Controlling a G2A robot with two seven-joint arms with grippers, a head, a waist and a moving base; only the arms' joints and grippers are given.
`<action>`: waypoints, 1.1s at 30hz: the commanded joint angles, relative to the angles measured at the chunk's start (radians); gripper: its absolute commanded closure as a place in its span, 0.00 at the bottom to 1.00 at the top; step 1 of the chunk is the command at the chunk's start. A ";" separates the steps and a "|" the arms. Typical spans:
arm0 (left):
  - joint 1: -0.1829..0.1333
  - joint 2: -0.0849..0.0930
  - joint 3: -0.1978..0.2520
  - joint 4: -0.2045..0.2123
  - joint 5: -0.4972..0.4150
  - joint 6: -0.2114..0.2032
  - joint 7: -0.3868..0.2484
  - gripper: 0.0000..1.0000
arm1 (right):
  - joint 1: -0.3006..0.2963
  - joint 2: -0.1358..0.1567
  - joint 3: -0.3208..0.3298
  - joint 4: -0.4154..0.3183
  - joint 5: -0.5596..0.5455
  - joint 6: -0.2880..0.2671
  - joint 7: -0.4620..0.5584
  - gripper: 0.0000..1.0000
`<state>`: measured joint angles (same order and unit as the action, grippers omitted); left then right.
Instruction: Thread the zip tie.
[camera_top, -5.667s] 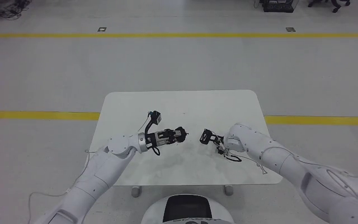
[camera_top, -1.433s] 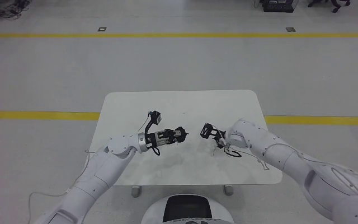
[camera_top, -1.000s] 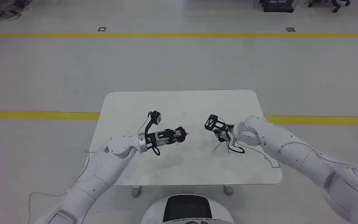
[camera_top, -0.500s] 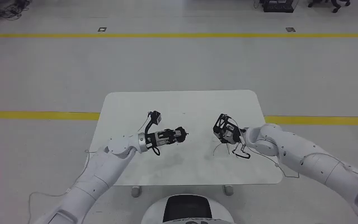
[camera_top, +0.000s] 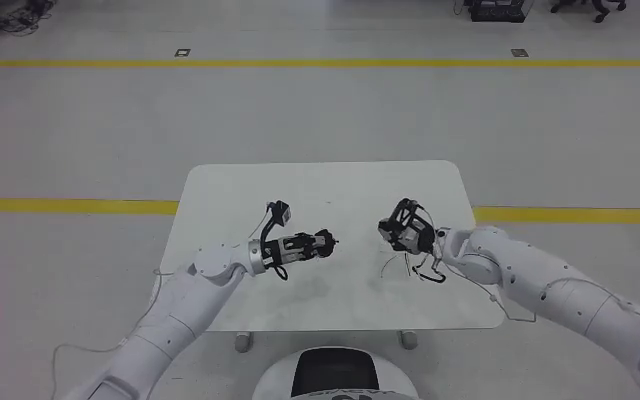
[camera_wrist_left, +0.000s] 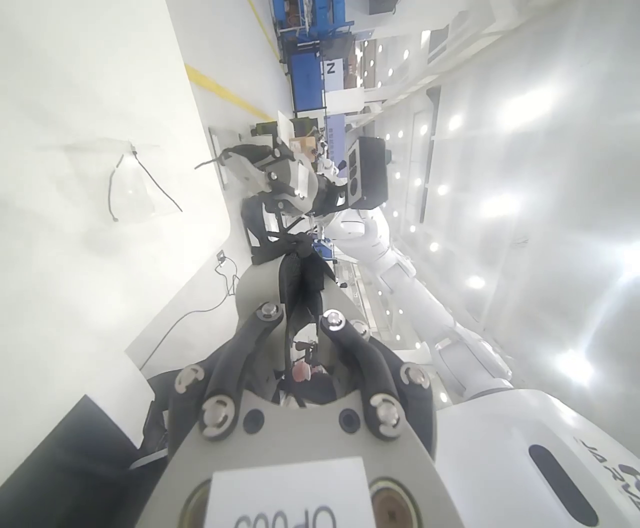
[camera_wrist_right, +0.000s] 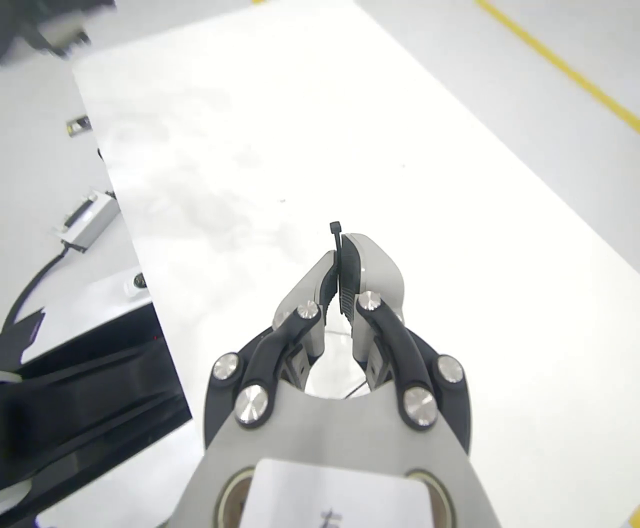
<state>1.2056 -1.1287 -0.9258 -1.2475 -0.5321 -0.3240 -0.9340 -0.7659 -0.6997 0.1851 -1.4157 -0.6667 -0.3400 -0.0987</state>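
My right gripper (camera_top: 388, 232) hovers over the middle right of the white table (camera_top: 300, 190). Its fingers are shut on a black zip tie, whose square head (camera_wrist_right: 335, 229) pokes out just past the fingertips of the right gripper (camera_wrist_right: 340, 260). My left gripper (camera_top: 328, 242) hangs over the table's middle, pointing at the right one across a short gap. It is shut on a thin black strap, and a small dark tip (camera_top: 336, 240) sticks out of it. In the left wrist view the left gripper (camera_wrist_left: 300, 255) has its pads pressed together.
Thin black strands (camera_top: 387, 265) lie loose on the table below the right gripper. In the left wrist view these strands (camera_wrist_left: 150, 180) rest on what looks like clear plastic. The table's rounded front right corner (camera_wrist_left: 227, 235) is close by.
The right gripper has drawn back to the right, away from the left gripper, and turned at the wrist, and has now shut on the zip tie. The left arm has stayed put.
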 joint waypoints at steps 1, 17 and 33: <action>0.000 -0.002 0.005 0.012 -0.025 -0.004 -0.020 1.00 | -0.004 0.015 -0.015 -0.010 0.005 0.000 -0.109 1.00; -0.030 -0.031 0.084 0.100 -0.089 0.005 -0.027 1.00 | -0.075 0.058 -0.015 -0.113 -0.049 0.000 -0.404 1.00; 0.004 -0.046 0.115 0.095 -0.178 0.019 -0.009 1.00 | -0.137 0.033 -0.011 -0.123 -0.034 0.000 -0.569 1.00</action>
<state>1.2116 -1.1721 -0.8164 -1.1586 -0.6997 -0.3074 -0.9392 -0.9018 -0.6638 0.1785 -1.5412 -0.6991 -0.3401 -0.6463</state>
